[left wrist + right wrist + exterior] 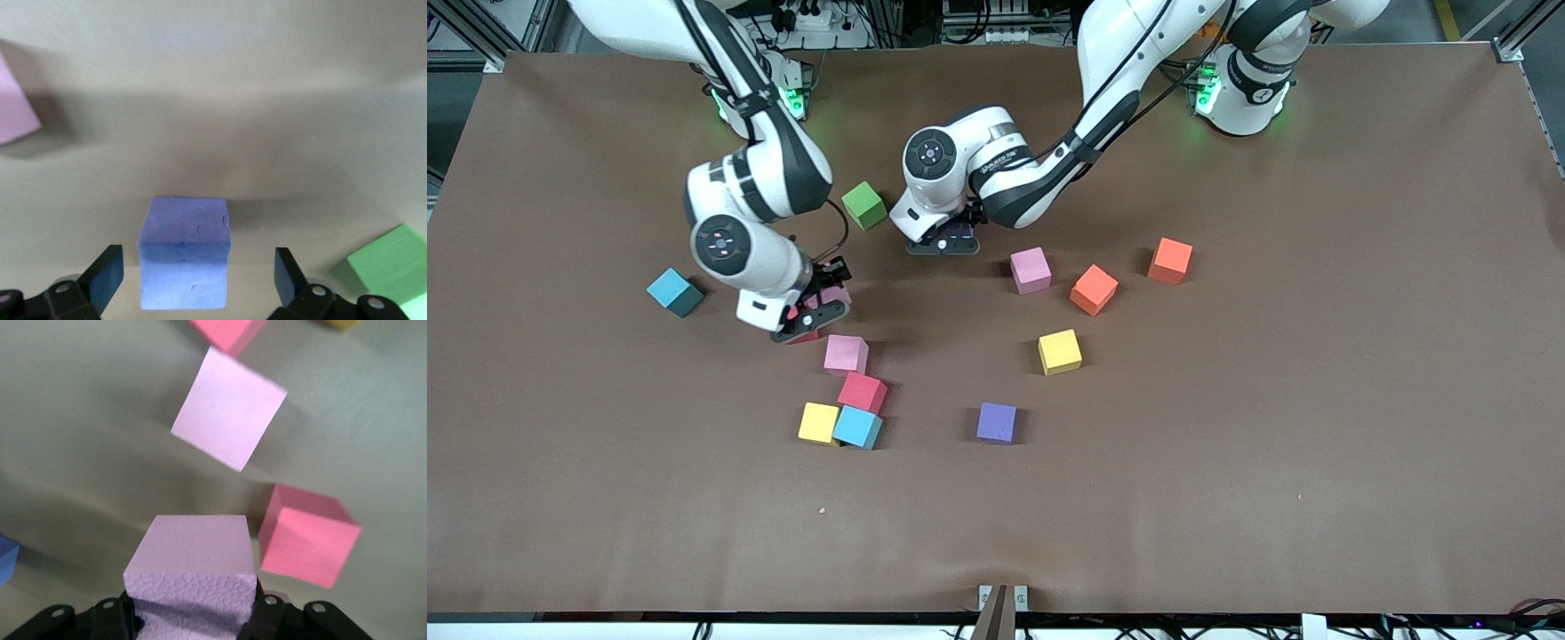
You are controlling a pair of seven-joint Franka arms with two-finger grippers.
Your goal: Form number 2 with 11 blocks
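My right gripper is shut on a pink block, low over the table, its jaws pressed on two sides. A red block lies right beside the held one, and another pink block sits nearer the front camera. My left gripper is open above a purple-blue block that rests on the table, with gaps on both sides. A red, a yellow and a light blue block sit clustered together. Loose on the table lie a purple, a yellow, a pink and two orange blocks.
A green cube lies close by the left gripper, toward the robots' bases. A teal cube sits toward the right arm's end of the table. Brown table cloth stretches wide toward the left arm's end and the front camera.
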